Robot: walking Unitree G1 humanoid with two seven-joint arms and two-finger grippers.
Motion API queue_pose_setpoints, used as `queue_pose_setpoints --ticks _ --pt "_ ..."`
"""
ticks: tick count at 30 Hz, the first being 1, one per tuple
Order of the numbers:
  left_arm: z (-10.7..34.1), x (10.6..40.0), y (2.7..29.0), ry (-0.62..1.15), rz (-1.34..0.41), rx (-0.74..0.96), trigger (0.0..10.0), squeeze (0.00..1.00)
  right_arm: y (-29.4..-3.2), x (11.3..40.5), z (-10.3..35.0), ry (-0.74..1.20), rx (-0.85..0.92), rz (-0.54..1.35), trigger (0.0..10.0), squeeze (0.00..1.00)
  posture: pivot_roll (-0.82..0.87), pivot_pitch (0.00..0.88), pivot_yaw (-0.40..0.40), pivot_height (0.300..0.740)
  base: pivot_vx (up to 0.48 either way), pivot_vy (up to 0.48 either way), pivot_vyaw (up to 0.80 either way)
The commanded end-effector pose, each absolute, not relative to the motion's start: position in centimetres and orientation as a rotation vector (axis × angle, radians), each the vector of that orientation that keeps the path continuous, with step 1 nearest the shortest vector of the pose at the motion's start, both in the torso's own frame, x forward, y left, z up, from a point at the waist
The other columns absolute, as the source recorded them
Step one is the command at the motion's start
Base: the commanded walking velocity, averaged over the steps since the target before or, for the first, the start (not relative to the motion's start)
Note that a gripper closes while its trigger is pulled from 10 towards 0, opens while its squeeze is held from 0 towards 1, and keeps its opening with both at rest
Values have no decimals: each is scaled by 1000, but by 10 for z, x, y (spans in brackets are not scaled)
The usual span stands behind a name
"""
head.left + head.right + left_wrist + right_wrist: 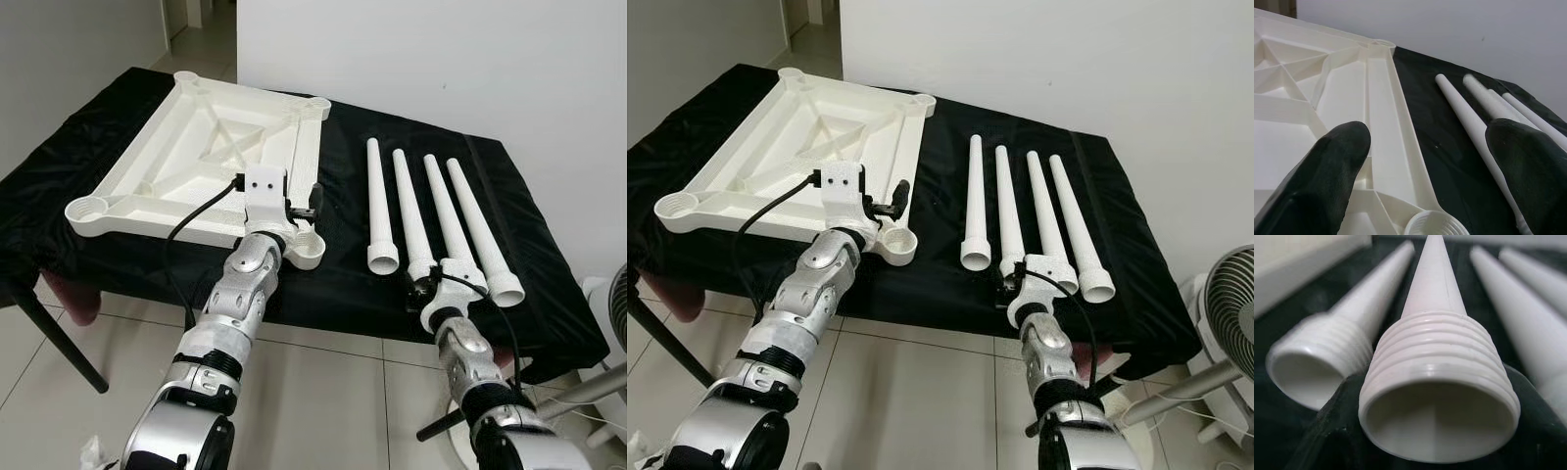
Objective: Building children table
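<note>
Head views: nearest the camera, the right gripper [423,286] sits at the threaded wide end of the second white tapered plastic table leg [411,209], one of four lying side by side on the black cloth-covered table [343,264]. The left gripper [312,201] hovers at the near right corner of the upturned white ribbed plastic tabletop [196,157].

Left wrist view: its black fingers [1327,171] are spread apart, holding nothing, above the tabletop's edge and threaded socket [1432,227].

Right wrist view: the leg's threaded end lies between the fingers [1334,416]; whether they clamp it I cannot tell.
</note>
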State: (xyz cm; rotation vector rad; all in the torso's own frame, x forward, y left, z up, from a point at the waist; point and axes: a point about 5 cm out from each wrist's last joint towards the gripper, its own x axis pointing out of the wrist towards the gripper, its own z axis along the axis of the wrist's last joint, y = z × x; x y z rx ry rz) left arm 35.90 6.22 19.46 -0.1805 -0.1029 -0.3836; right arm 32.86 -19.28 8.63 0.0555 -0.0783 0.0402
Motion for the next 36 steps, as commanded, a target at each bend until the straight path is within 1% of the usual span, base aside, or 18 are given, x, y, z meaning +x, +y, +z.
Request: queue_pose_setpoints --ticks 1,3,7,9,12,13,15,17,19,22,23,24,25,26,27,29,30,36 --pt "198 345 41 -130 -776 -155 10000 0 -194 329 100 -175 33 50 10000 0 -22 0 -87 740 0 0 0" --pt "197 340 37 -65 -870 -239 10000 0 -190 325 107 -243 -19 69 10000 0 -22 0 -85 740 0 0 0" --pt "199 337 33 -24 -953 -280 10000 0 -186 324 111 -270 -38 102 10000 0 -21 0 -82 740 0 0 0" --pt "206 338 30 26 -1024 -331 10000 0 -177 322 115 -297 -50 168 10000 0 -19 0 -78 740 0 0 0" --pt "210 337 29 59 -1056 -360 10000 0 -173 321 116 -312 -58 199 10000 0 -19 0 -78 740 0 0 0" --pt "216 336 28 77 -1107 -394 10000 0 -166 321 119 -322 -72 240 10000 0 -19 0 -72 740 0 0 0" --pt "216 336 28 77 -1107 -394 10000 0 -166 321 119 -322 -72 240 10000 0 -19 0 -72 740 0 0 0" --pt "230 334 25 109 -1207 -476 10000 0 -153 319 121 -333 -109 337 10000 0 -18 0 -68 740 0 0 0" --pt "230 334 25 109 -1207 -476 10000 0 -153 319 121 -333 -109 337 10000 0 -18 0 -68 740 0 0 0" --pt "238 326 23 142 -1328 -515 10000 0 -143 316 117 -314 -149 419 10000 0 -13 0 -72 740 0 0 0" --pt "238 326 23 142 -1328 -515 10000 0 -143 316 117 -314 -149 419 10000 0 -13 0 -72 740 0 0 0" --pt "237 324 22 166 -1352 -521 10000 267 -140 315 116 -306 -141 435 10000 0 -9 0 -71 740 0 0 0" --pt "237 324 22 166 -1352 -521 10000 267 -140 315 116 -306 -141 435 10000 0 -9 0 -71 740 0 0 0" --pt "236 326 21 187 -1332 -538 10000 435 -138 315 116 -304 -141 446 10000 0 -9 0 -71 740 0 0 0" --pt "235 327 21 211 -1320 -557 10000 157 -134 315 116 -306 -146 463 10000 0 -9 0 -71 740 0 0 0" --pt "235 328 21 233 -1313 -572 10000 157 -132 314 117 -308 -150 477 10000 0 -9 0 -71 740 0 0 0" --pt "236 329 21 243 -1311 -578 10000 0 -130 314 117 -310 -153 489 10000 0 -7 0 -71 740 0 0 0" --pt "237 337 21 283 -1268 -572 10000 0 -121 312 121 -330 -187 534 10000 0 -7 0 -70 740 0 0 0"
